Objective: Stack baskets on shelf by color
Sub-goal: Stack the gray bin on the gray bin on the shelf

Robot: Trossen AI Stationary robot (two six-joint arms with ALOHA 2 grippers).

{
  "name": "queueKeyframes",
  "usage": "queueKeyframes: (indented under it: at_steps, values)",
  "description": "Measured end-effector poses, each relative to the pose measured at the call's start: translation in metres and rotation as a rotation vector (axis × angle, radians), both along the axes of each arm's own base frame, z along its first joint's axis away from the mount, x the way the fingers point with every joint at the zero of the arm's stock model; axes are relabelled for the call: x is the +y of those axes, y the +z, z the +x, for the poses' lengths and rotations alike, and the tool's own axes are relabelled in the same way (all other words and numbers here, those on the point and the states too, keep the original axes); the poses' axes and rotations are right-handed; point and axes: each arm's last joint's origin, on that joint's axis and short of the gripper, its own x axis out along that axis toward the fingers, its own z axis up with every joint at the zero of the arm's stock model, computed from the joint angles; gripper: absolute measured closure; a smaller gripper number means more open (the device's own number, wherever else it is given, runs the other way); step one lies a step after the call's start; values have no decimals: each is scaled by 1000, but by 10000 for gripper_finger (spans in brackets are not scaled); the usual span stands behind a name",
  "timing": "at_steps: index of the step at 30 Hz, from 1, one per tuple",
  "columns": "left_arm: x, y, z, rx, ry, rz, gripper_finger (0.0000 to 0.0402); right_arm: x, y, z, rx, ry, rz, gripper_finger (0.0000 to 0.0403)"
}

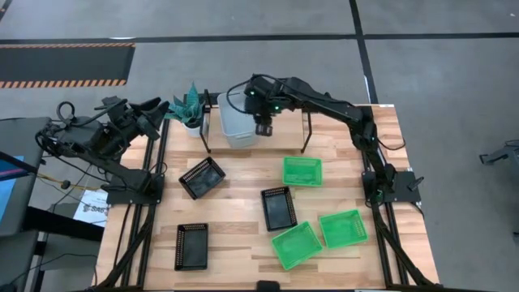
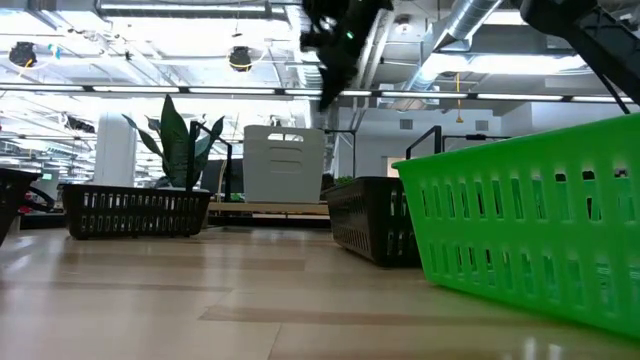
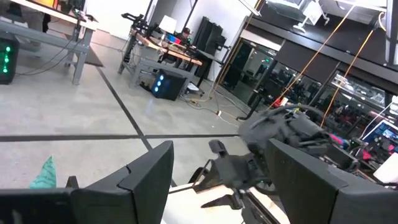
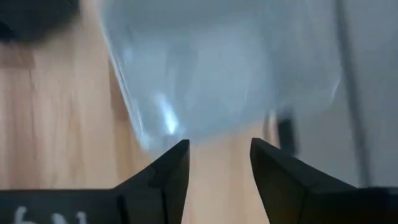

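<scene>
A grey-white basket stack (image 1: 235,122) stands on the left part of the shelf (image 1: 306,134) at the table's far edge; how many baskets it holds I cannot tell. It also shows in the low view (image 2: 284,162). My right gripper (image 1: 263,127) hovers open just right of that stack, fingers pointing down; in its wrist view (image 4: 217,163) the blurred grey-white basket (image 4: 217,68) lies just beyond the fingertips. Three green baskets (image 1: 302,170) (image 1: 342,228) (image 1: 296,245) and three black baskets (image 1: 202,177) (image 1: 278,208) (image 1: 191,246) rest flat on the table. My left gripper (image 1: 156,108) waits open at the far left.
A teal spiky plant (image 1: 188,105) stands left of the shelf, close to my left gripper. In the low view a green basket (image 2: 530,240) fills the near right and black baskets (image 2: 135,210) (image 2: 370,218) sit farther back. Bare wood (image 1: 235,243) lies between the near black and green baskets.
</scene>
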Motion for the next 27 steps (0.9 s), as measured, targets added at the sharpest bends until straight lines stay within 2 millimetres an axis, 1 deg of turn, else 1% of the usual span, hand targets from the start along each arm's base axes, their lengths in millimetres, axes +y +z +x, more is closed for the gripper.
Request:
queueKeyframes:
  at_steps: [3,6,10,15,17,23,27]
  values:
    - [0,0,0,1,0,0,157,-3,-13,-10,99,-100,118,220]
    - [0,0,0,1,0,1,157,-3,-25,-11,176,-140,173,229]
    - [0,0,0,1,0,1,157,-7,-47,2,192,-116,199,235]
    - [0,0,0,4,1,2,157,-12,-76,25,166,-5,193,236]
    - [0,0,0,5,0,2,157,-11,-83,33,143,35,172,235]
    - [0,0,0,6,0,3,157,-4,-81,46,73,120,110,236]
    - [0,-1,0,15,1,6,157,-4,-77,53,2,143,69,241]
